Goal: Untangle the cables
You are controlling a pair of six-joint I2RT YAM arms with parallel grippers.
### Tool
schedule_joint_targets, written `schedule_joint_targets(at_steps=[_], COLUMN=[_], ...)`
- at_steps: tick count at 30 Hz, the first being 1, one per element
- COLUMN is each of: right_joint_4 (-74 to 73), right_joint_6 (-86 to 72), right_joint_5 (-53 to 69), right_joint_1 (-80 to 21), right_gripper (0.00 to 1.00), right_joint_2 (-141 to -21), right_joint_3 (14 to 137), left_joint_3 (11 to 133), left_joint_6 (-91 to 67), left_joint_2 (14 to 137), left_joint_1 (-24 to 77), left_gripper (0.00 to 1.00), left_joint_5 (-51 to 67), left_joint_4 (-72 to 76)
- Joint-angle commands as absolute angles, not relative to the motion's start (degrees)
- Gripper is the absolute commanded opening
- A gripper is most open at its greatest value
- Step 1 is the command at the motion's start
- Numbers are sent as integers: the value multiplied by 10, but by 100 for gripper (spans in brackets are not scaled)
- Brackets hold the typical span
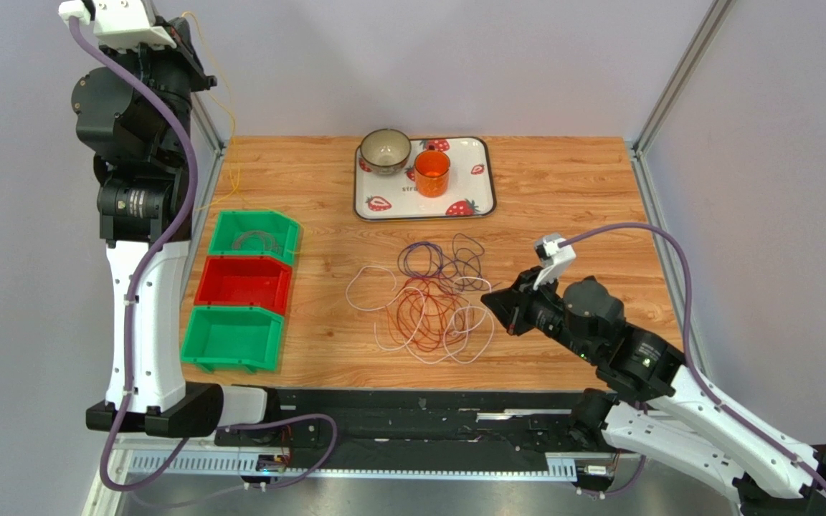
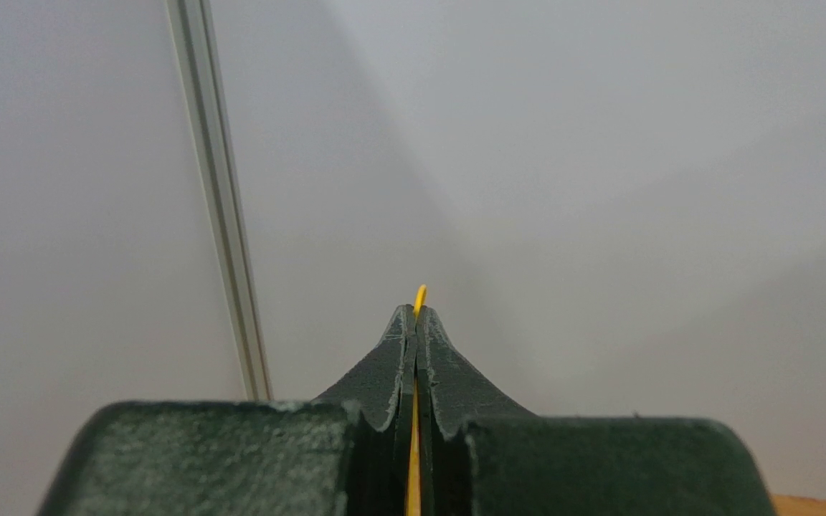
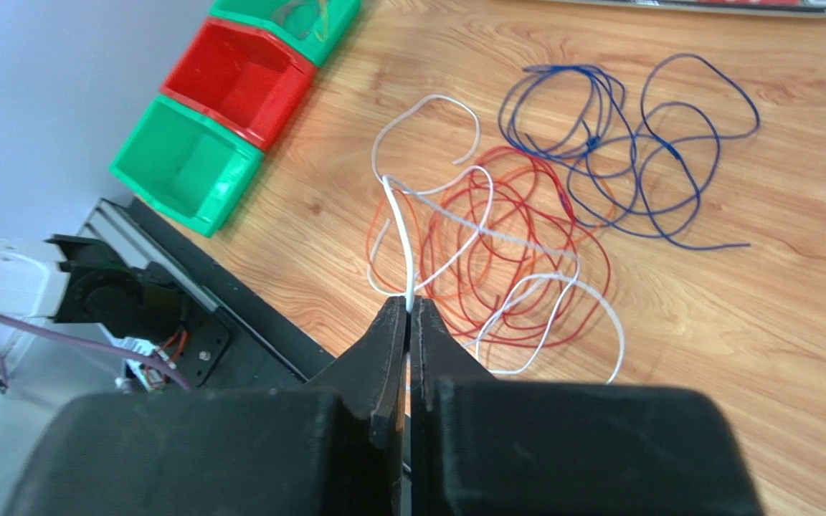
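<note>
We read the cables (image 1: 434,306) as one loose heap in the middle of the table (image 1: 579,194). The purple cable (image 3: 592,138) is looped on the far side and the orange cable (image 3: 514,204) is coiled nearer the arms. The white cable (image 3: 396,220) is threaded over and around the orange coils. The right gripper (image 3: 409,310) is held well above the table at the heap's right edge, its jaws pressed together on a strand of that white cable. From the pinch the strand runs straight ahead of the fingers, leftward across the heap toward the three bins (image 1: 243,285). That line is what the coming pull turns on. We judge that drawing back to the right, along the strand's own length, would slide the white loops out of the orange ones, while a sideways drag could haul the whole heap along. The left gripper (image 2: 417,317) is raised high at the far left corner, well apart from the heap. It is clamped on a yellow cable (image 2: 420,292), whose tip pokes out between the fingers, so the right arm is much the nearer. A tray (image 1: 471,204) lies beyond the heap.
</note>
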State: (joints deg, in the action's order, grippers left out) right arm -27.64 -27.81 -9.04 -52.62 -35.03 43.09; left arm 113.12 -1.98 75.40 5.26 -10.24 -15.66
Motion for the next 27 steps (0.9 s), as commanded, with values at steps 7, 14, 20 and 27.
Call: schedule_joint_targets(at_steps=[7, 14, 20, 27], right_joint_4=[-170, -132, -115, -98], right_joint_6=[-310, -326, -316, -309], right_joint_5=[-100, -90, -101, -91], right_joint_1=[-525, -526, -525, -525], right_gripper=[0, 0, 0, 0], right_joint_2=[-464, -539, -551, -565], right_joint_3=[343, 316, 294, 287], left_joint_3=[1149, 1164, 1175, 1178], left_joint_6=[-1, -1, -1, 11], left_joint_2=[742, 755, 771, 785], left_joint_1=[25, 17, 10, 4], left_gripper=[0, 0, 0, 0], left_joint_5=[-113, -116, -114, -120], left_joint_4=[-129, -114, -101, -97])
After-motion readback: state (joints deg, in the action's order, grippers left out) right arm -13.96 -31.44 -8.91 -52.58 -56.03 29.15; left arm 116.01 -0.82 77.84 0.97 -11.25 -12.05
